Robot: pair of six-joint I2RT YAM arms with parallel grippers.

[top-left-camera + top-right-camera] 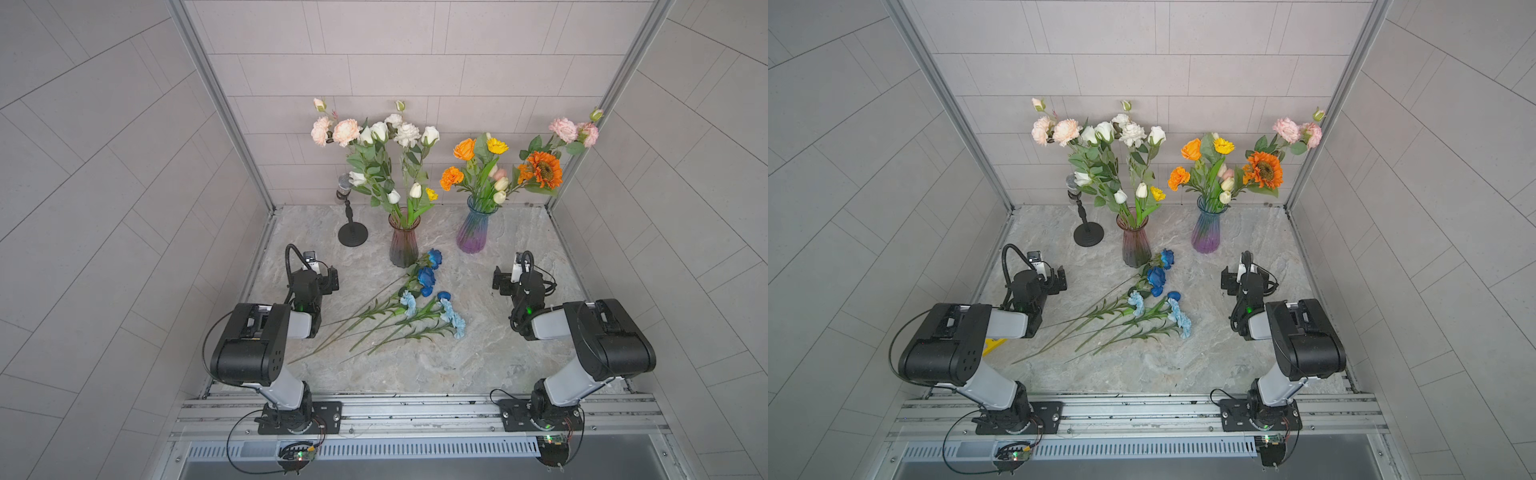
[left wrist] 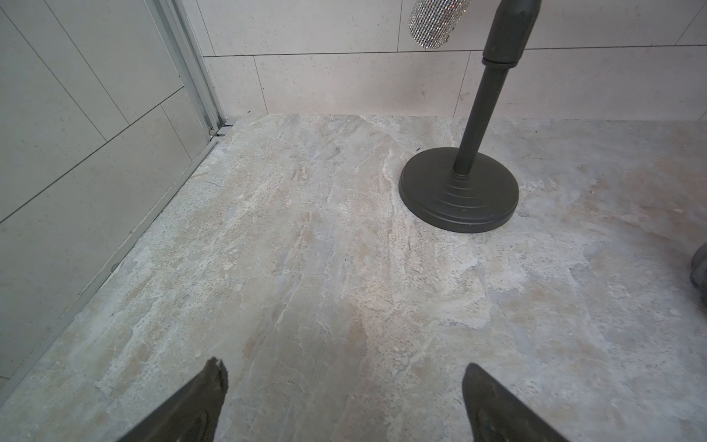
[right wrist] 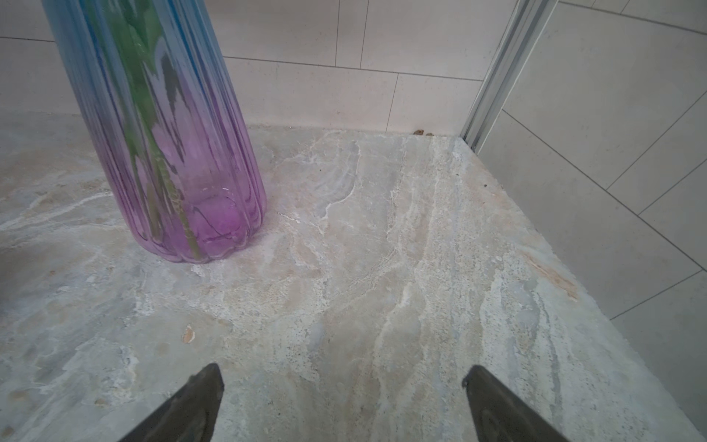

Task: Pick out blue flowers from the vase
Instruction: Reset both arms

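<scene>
**Top views.** In both top views, we find the blue flowers [image 1: 432,299] lying flat on the marble table [image 1: 519,365]. They form a loose fan between the left claw [image 1: 331,280] and the right claw [image 1: 500,282] and touch neither. The blooms lie nearer the right claw, and the stems trail back past the left claw. The dark rose-tinted vase [image 1: 403,245] stands just beyond the topmost blue bloom, farther out than both claws. The blue-to-purple vase [image 1: 473,232] stands ahead of the right claw. In both vases we see only white, pink, yellow and orange blooms.

**Left wrist view.** The left claw [image 2: 344,373] stands with its jaws wide apart and nothing between them. The microphone stand [image 2: 459,191] is ahead of it and off to one side. No flower is in view.

**Right wrist view.** The right claw [image 3: 342,373] is likewise spread and empty. The blue-to-purple vase stands ahead of it, with only green stems visible through the glass.

**Progress.** We judge the extraction to be complete, or very nearly so. All that is left is to check that no blue bloom is hidden behind the foliage.
</scene>
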